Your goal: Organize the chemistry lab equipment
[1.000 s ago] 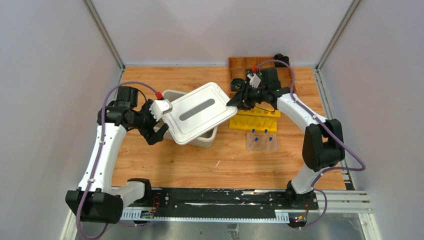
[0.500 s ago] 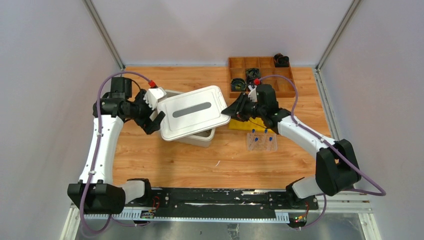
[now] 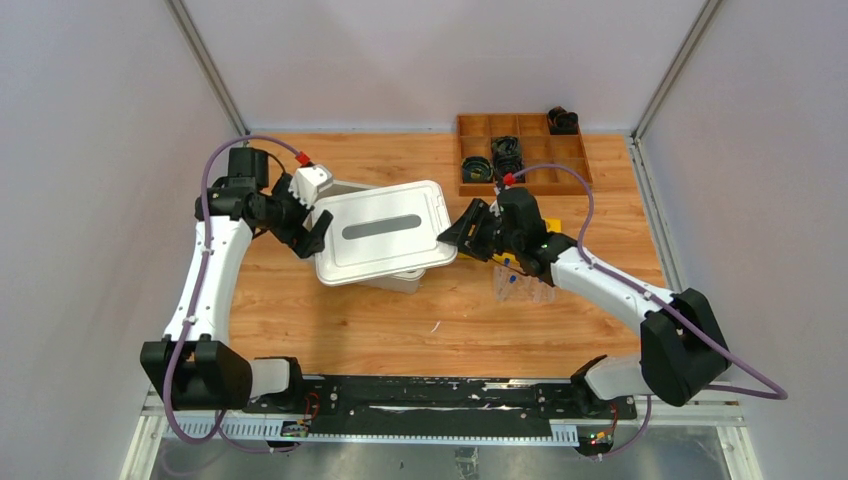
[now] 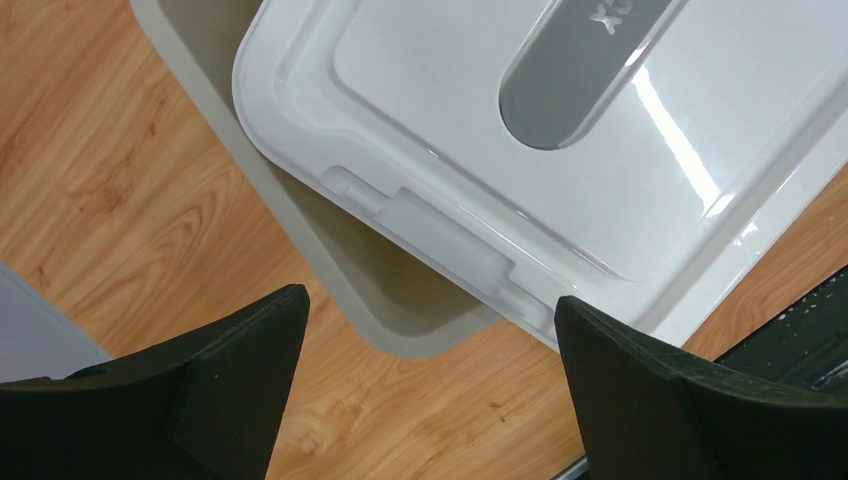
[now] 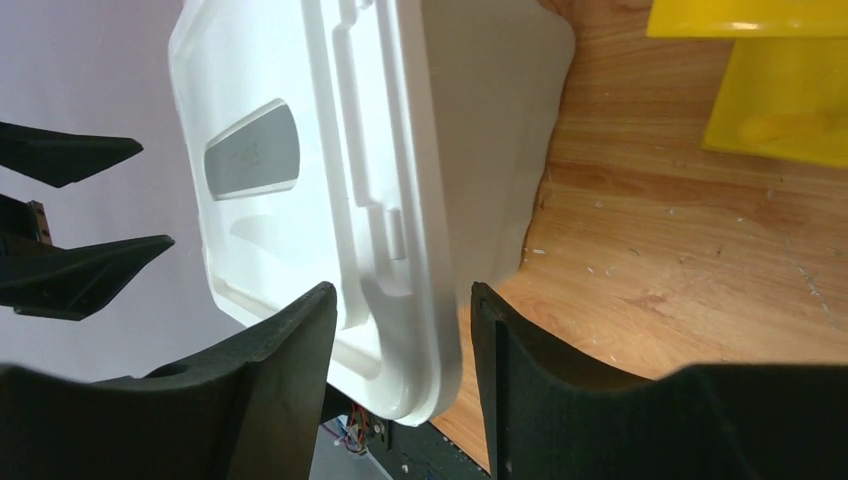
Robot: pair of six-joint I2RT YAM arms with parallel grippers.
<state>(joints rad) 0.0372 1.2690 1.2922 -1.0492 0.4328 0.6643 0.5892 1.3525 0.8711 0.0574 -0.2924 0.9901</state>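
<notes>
A white lid [image 3: 385, 232] with a grey handle strip lies slightly askew on the grey-white bin [image 3: 400, 282]. My right gripper [image 3: 462, 236] is open, its jaws astride the lid's [image 5: 380, 130] right rim, and wood shows between that rim and one finger [image 5: 540, 380]. Just off the lid's left end my left gripper [image 3: 312, 228] stands wide open, nothing between its fingers, over the bin's corner [image 4: 330, 250] and bare wood. Blue-capped tubes [image 3: 522, 284] sit in a clear rack, partly behind my right arm. Beakers, dish, triangle frame and rods are out of view.
A yellow rack [image 3: 553, 226] [image 5: 780, 90] stands behind my right wrist, mostly covered by it. At the back right is a wooden compartment tray [image 3: 570, 175] holding black items. Grey walls close in the left, right and far sides.
The lid has turned a little on the bin. The right gripper moved nearer with it, the left one farther back. The right jaws have widened around the rim.
</notes>
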